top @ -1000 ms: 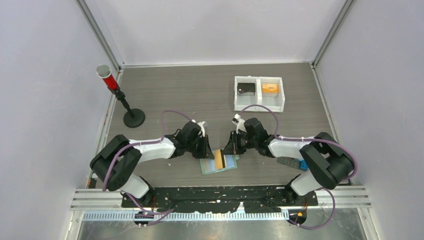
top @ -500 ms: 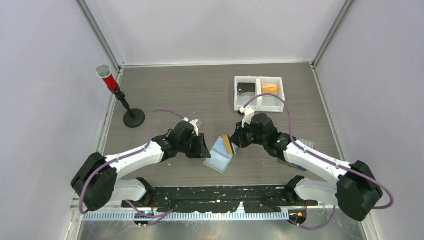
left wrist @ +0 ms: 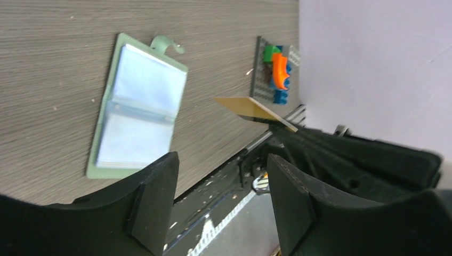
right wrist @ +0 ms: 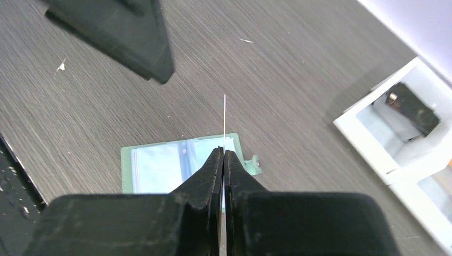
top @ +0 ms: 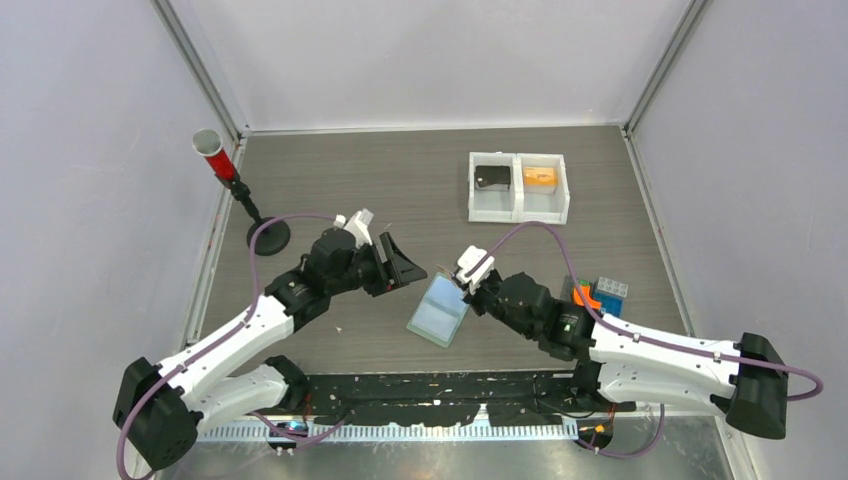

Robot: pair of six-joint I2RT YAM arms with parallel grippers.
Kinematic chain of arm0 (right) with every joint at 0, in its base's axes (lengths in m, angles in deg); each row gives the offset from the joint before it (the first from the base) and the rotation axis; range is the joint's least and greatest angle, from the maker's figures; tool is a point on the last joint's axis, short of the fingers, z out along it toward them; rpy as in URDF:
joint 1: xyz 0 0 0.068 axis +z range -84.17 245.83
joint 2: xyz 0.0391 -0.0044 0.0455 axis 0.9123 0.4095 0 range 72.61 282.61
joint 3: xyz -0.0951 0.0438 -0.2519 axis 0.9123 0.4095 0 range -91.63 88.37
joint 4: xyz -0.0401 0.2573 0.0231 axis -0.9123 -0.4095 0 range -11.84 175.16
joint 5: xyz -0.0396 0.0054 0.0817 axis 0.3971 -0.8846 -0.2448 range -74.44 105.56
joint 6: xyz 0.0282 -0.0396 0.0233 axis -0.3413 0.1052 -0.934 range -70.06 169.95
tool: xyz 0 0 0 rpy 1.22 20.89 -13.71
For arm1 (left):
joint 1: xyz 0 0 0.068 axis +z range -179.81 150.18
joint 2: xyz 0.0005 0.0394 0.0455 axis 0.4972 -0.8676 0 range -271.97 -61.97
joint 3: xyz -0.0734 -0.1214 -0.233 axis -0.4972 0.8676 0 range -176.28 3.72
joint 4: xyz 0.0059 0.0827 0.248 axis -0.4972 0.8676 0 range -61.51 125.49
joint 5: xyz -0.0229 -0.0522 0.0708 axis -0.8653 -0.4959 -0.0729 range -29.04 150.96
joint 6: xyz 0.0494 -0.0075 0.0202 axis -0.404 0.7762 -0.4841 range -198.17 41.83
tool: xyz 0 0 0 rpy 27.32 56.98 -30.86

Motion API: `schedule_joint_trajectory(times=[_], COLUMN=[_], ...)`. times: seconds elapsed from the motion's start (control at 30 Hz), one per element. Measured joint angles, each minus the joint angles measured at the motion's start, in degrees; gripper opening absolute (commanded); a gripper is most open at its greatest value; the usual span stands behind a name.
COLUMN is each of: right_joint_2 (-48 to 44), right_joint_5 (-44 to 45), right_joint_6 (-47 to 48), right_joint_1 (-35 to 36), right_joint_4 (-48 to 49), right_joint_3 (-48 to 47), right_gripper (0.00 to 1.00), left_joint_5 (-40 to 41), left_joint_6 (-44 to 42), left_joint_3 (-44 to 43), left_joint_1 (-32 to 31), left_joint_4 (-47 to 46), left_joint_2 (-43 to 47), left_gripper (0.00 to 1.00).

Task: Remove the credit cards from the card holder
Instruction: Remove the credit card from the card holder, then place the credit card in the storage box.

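The sage-green card holder (top: 438, 310) lies open and flat on the table, pale blue pockets up, with its snap tab (left wrist: 168, 42) at one corner. Neither gripper touches it. My right gripper (top: 470, 291) hangs just right of it, shut on an orange-tan credit card (left wrist: 256, 109) that is in the air, clear of the holder. In the right wrist view that card (right wrist: 224, 117) is a thin edge-on line sticking out past the right gripper (right wrist: 223, 152), above the card holder (right wrist: 160, 168). My left gripper (top: 400, 265) is open and empty, up and left of the holder (left wrist: 138, 106).
A white two-compartment tray (top: 519, 187) at the back right holds a black piece (top: 492, 177) and an orange item (top: 540, 177). A red cup on a black stand (top: 268, 236) is at the left. Coloured bricks on a grey plate (top: 600, 295) lie at the right.
The left gripper has opened, let go of the holder and drawn back to the left. The right gripper has pulled the orange-tan card free; the holder now lies alone.
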Motion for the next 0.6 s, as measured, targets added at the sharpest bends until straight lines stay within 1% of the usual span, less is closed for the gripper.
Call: schedule_joint_trajectory(times=[0.1, 0.23, 0.3, 0.37, 0.47, 0.6], right_joint_2=[-0.17, 1.22, 2.64, 4.37, 6.47, 8.76], right_joint_5=[4.48, 10.40, 12.87, 15.17, 17.49, 19.78], right_joint_6=[4.66, 9.62, 11.19, 12.48, 13.68, 14.64], right_joint_1=[4.59, 11.13, 13.20, 14.86, 16.57, 18.03], right_joint_4=[2.05, 4.37, 5.20, 5.75, 6.45, 7.78], right_joint_3=[0.87, 1.03, 0.94, 0.85, 0.81, 0.50], right_gripper=[0.05, 0.05, 0.05, 0.05, 0.05, 0.05], left_joint_5=[-0.81, -2.14, -2.75, -3.30, -3.85, -4.68], left_joint_6=[3.96, 7.26, 8.37, 9.16, 11.06, 13.18], left_joint_3=[0.81, 1.55, 1.70, 2.19, 4.33, 7.13], left_joint_1=[0.72, 0.98, 0.98, 0.98, 0.98, 0.98], left_joint_4=[-3.34, -6.08, -7.43, -8.85, -11.56, -14.53], left_joint_2=[0.66, -0.37, -1.27, -1.99, -2.56, -3.10], left_gripper=[0.65, 0.65, 0.65, 0.61, 0.52, 0.50])
